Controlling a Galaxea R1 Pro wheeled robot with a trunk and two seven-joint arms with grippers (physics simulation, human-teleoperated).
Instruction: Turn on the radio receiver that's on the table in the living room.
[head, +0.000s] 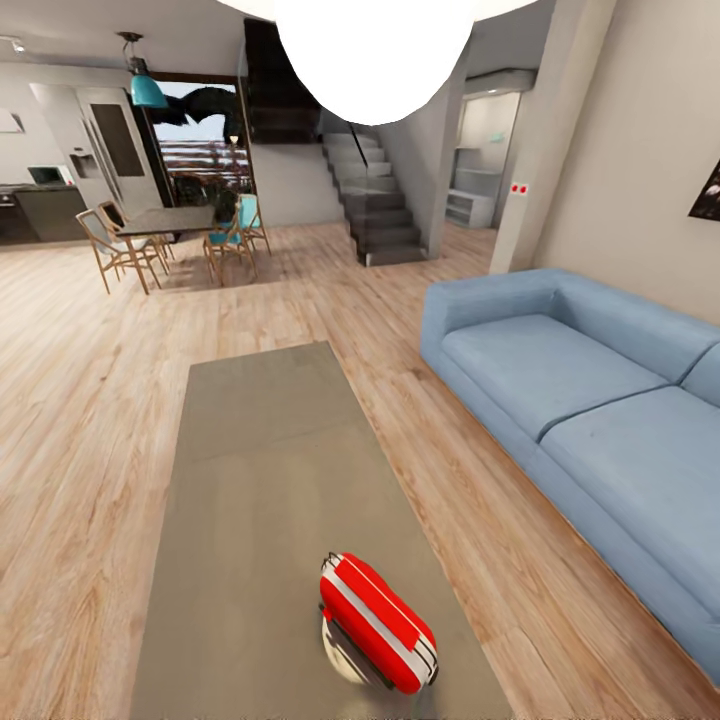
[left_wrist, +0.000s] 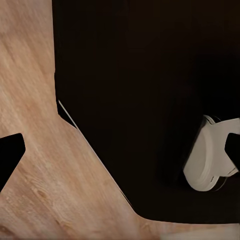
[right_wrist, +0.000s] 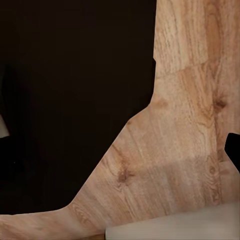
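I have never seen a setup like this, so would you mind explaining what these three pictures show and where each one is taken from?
These are simulator renders from a wheeled robot with two arms. The large picture comes from a camera on its head, looking forward and down into a living room. Close in front stands the long low table, and the red radio receiver lies on its near end. A blue sofa stands to the right, with a dining table and chairs and stairs further back. The other two pictures come from cameras on the wrists, looking along the fingers: they show wooden floor and dark parts of the robot itself. Nothing appears to be held; I cannot tell whether the grippers are open.
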